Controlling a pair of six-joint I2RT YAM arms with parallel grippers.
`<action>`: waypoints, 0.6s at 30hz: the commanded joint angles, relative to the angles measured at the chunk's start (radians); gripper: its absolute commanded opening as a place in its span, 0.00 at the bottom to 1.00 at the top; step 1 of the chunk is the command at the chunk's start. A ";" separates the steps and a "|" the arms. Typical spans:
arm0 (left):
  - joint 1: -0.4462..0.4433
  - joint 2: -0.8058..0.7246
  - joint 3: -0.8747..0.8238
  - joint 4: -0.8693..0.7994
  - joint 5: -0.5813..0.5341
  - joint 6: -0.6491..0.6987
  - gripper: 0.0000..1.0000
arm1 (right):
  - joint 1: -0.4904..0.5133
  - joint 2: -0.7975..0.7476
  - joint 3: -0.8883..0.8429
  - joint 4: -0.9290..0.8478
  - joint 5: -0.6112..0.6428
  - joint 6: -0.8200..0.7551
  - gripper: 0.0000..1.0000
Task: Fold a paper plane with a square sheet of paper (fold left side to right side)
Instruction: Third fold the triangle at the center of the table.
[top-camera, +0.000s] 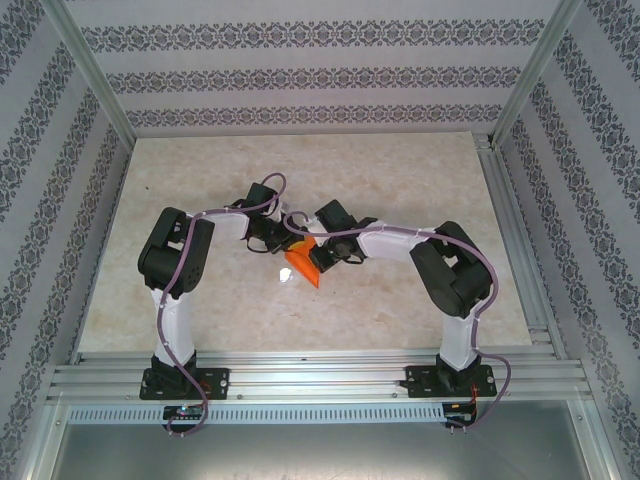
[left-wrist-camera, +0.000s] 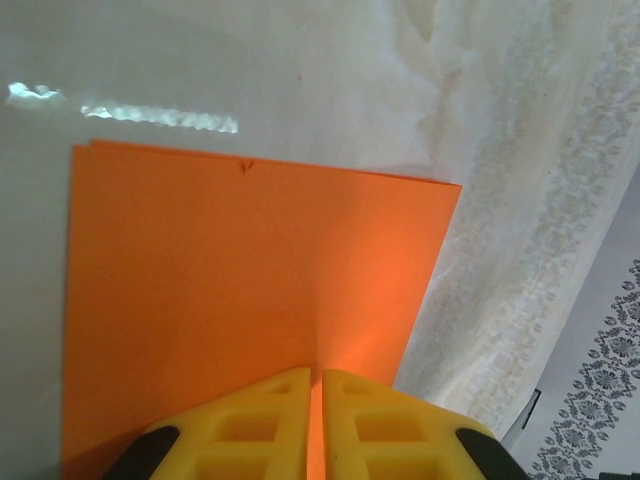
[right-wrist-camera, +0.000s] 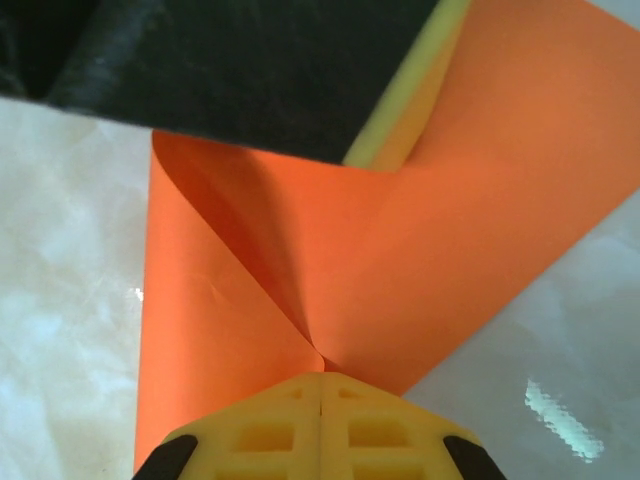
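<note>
Left hand (left-wrist-camera: 316, 374) and right hand (right-wrist-camera: 322, 378) pinch plain orange sheet (left-wrist-camera: 220, 300)

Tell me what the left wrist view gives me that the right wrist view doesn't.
Left wrist: the orange paper as a flat doubled panel, straight far edge, left tool pinching its near edge, patterned wall at right. Right wrist: a diagonal crease, one flap rising, right tool shut at the crease's tip, the other tool's yellow finger on the flap. Both: paper gripped over the pale table.
</note>
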 joint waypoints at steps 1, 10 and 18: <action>-0.008 0.047 0.008 -0.031 -0.042 0.017 0.13 | -0.012 0.014 0.034 -0.010 0.026 0.019 0.00; -0.013 0.054 0.013 -0.031 -0.042 0.017 0.12 | -0.014 0.029 0.039 -0.016 0.015 0.024 0.00; -0.012 0.056 0.011 -0.033 -0.045 0.019 0.12 | -0.019 0.004 -0.003 -0.001 0.024 0.041 0.00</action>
